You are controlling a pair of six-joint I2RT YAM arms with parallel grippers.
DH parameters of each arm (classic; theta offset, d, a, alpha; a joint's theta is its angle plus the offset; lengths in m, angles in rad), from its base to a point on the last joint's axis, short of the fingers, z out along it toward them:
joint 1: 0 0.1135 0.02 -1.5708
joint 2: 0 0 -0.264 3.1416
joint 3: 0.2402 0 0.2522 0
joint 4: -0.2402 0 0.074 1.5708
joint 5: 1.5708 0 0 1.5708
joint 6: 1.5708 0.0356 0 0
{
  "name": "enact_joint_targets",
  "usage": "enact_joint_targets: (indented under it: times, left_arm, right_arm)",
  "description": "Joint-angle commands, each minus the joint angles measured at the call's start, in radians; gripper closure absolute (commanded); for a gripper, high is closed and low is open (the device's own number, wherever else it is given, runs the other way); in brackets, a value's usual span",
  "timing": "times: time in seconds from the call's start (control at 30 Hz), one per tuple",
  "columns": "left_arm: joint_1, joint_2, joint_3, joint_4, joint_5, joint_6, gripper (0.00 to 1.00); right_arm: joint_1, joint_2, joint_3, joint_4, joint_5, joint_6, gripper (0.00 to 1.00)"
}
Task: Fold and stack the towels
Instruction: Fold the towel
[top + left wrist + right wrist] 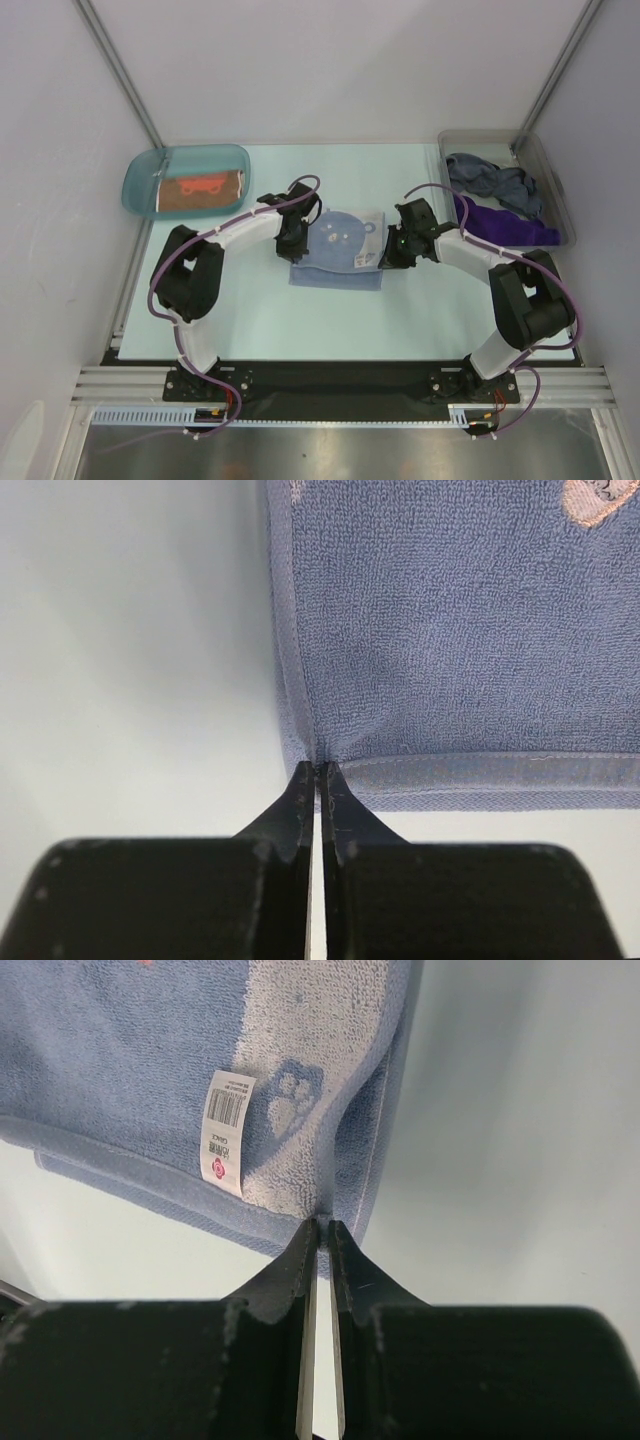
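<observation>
**Surface:** pale mint table (250,320), matt, with a metal rail (340,385) along the near edge.
**Room:** plain white walls (350,70); aluminium frame posts (120,70) at the back corners.
**Centre:** blue towel (340,245), folded over, with a pale round print and a paw motif.
**Left gripper** (318,775): jaws pinched tight on the blue towel's hemmed corner.
**Right gripper** (322,1230): jaws all but closed, nipping the opposite corner.
**Back left:** teal tray (135,185) holding an orange-brown towel (200,190) with red print.
**Back right:** clear bin (555,180) holding a grey-blue towel (490,180), crumpled, and a purple towel (505,225) nearer the arms.
**Writing:** white sewn label (227,1130) on the blue towel, with a barcode and a red round mark; its small text is illegible.
</observation>
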Motion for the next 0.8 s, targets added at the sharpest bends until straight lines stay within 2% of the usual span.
enact_joint_targets:
  times: [0.0, 0.17, 0.3, 0.5, 0.77]
  left_arm:
    - [-0.007, -0.041, 0.030, -0.019, -0.005, 0.016, 1.00]
    - [-0.007, -0.089, 0.027, -0.038, 0.006, 0.030, 1.00]
    - [-0.007, -0.133, -0.045, 0.000, 0.061, 0.042, 1.00]
    - [-0.007, -0.120, -0.199, 0.102, 0.103, 0.033, 1.00]
    - [-0.007, -0.112, -0.242, 0.136, 0.100, 0.031, 1.00]
  right_arm:
    - [-0.001, -0.043, 0.026, 0.001, -0.023, -0.014, 1.00]
    - [-0.010, -0.077, 0.029, -0.035, -0.053, -0.009, 1.00]
    - [-0.008, -0.109, -0.002, -0.038, -0.082, 0.000, 1.00]
    - [-0.002, -0.089, -0.132, 0.069, -0.122, 0.034, 1.00]
    - [-0.002, -0.074, -0.167, 0.121, -0.123, 0.038, 1.00]
